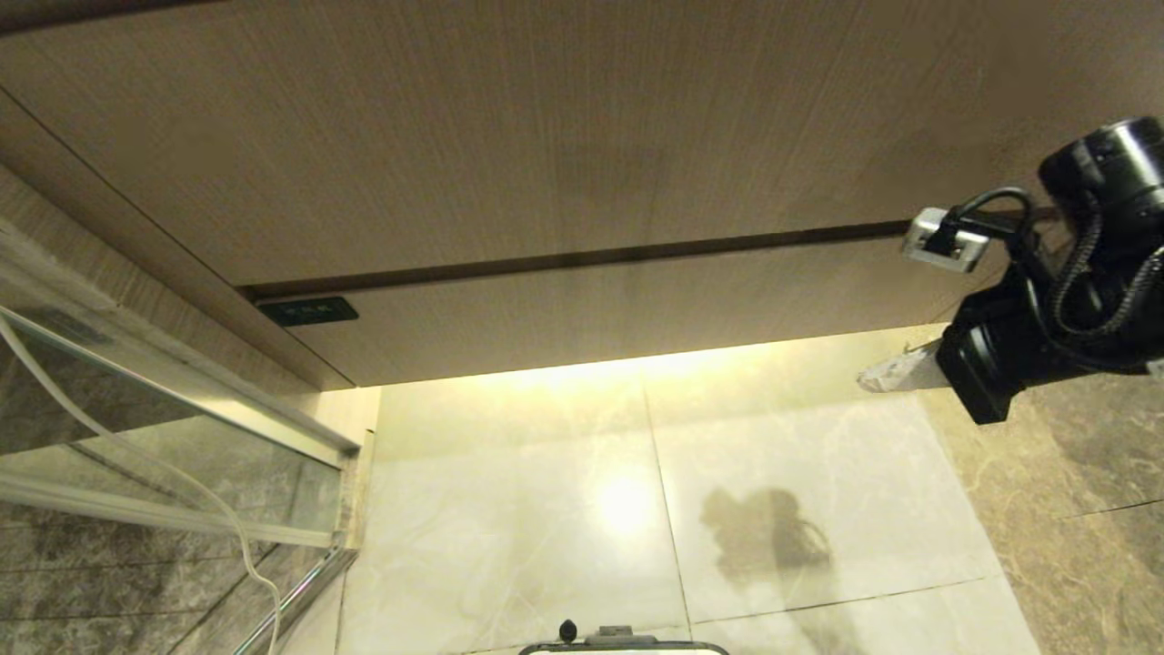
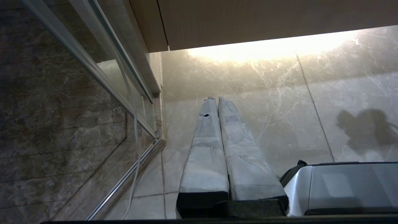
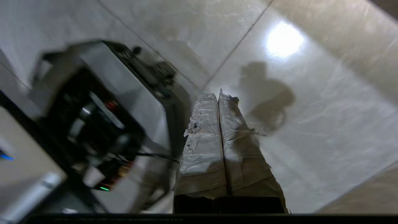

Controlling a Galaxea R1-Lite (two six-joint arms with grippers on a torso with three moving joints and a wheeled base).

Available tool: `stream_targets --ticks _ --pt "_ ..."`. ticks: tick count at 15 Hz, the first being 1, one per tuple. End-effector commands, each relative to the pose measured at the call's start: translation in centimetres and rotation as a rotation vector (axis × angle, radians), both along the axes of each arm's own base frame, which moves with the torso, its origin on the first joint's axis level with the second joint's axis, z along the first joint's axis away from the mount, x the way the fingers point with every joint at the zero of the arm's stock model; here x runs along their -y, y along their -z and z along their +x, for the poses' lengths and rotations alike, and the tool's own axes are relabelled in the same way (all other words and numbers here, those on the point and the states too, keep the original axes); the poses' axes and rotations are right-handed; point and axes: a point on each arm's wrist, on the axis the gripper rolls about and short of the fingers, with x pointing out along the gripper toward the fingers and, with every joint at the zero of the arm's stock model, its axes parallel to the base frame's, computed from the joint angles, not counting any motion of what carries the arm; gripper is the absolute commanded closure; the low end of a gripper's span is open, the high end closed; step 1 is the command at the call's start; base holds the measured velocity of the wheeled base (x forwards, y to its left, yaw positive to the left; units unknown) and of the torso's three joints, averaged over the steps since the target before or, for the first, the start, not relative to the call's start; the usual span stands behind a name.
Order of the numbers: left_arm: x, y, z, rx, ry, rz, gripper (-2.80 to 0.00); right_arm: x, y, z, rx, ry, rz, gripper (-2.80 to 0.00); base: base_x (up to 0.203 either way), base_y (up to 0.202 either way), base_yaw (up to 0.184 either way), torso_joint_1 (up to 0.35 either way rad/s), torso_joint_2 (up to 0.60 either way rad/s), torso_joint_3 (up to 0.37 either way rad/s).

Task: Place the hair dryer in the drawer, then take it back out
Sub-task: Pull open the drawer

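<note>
— What's in front of it?
— A tall wood panel [image 1: 546, 118], and under it the drawer [image 1: 637, 305], pushed in flush above the marble floor [image 1: 509, 509].
— And the arms?
— The right gripper [image 1: 878, 375] hangs at the right, fingers clenched on nothing. The left gripper [image 2: 216, 99] points floorward, pressed together, empty.
— The hair dryer?
— Can't spot it.

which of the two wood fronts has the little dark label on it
The lower, narrower front, the drawer, carries the dark label at its left end. The taller wood panel above the dark gap has none.
</note>
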Motion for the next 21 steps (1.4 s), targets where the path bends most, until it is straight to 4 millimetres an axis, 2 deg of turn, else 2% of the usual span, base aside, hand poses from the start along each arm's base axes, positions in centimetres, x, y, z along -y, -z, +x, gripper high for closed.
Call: stream_targets --ticks 1,3,4,9,10,11,13,15,17,19,21 --pt "0.0 0.0 0.0 0.000 0.000 -0.001 0.00 -0.4 2.4 2.7 0.045 -0.177 -0.154 0.00 0.000 0.000 0.000 0.000 0.00 0.000" --pt "0.0 0.0 0.0 -0.001 0.000 -0.001 0.00 -0.3 3.8 4.5 0.095 -0.298 -0.242 0.00 0.000 0.000 0.000 0.000 0.00 0.000" --pt "0.0 0.0 0.0 -0.001 -0.001 -0.001 0.00 -0.3 4.2 5.0 0.088 -0.286 -0.233 0.00 0.000 0.000 0.000 0.000 0.00 0.000" --pt "0.0 0.0 0.0 0.000 -0.001 -0.001 0.00 -0.3 3.4 5.9 -0.043 -0.030 -0.036 0.00 0.000 0.000 0.000 0.000 0.00 0.000" --pt "0.0 0.0 0.0 0.000 -0.001 -0.001 0.00 -0.5 3.0 6.2 -0.020 0.014 -0.042 -2.60 0.000 0.000 0.000 0.000 0.00 0.000" --pt "0.0 0.0 0.0 0.000 -0.001 -0.001 0.00 -0.8 3.0 6.1 -0.008 0.027 -0.067 -2.80 0.000 0.000 0.000 0.000 0.00 0.000" --pt "0.0 0.0 0.0 -0.001 -0.001 -0.001 0.00 -2.4 3.1 5.7 0.017 0.070 -0.167 -2.80 0.000 0.000 0.000 0.000 0.00 0.000" --pt "0.0 0.0 0.0 -0.001 -0.001 -0.001 0.00 -3.3 3.0 5.8 0.048 0.071 -0.170 -2.80 0.000 0.000 0.000 0.000 0.00 0.000" --pt "0.0 0.0 0.0 0.000 0.000 -0.001 0.00 -4.8 2.5 6.1 0.200 0.017 -0.148 -2.80 0.000 0.000 0.000 0.000 0.00 0.000" --pt "0.0 0.0 0.0 0.000 0.000 -0.001 0.00 -5.1 3.7 5.7 0.302 -0.051 -0.182 -2.80 0.000 0.000 0.000 0.000 0.00 0.000" --pt "0.0 0.0 0.0 0.000 -0.001 -0.001 0.00 -5.1 4.0 5.3 0.462 -0.147 -0.254 -2.80 0.000 0.000 0.000 0.000 0.00 0.000"
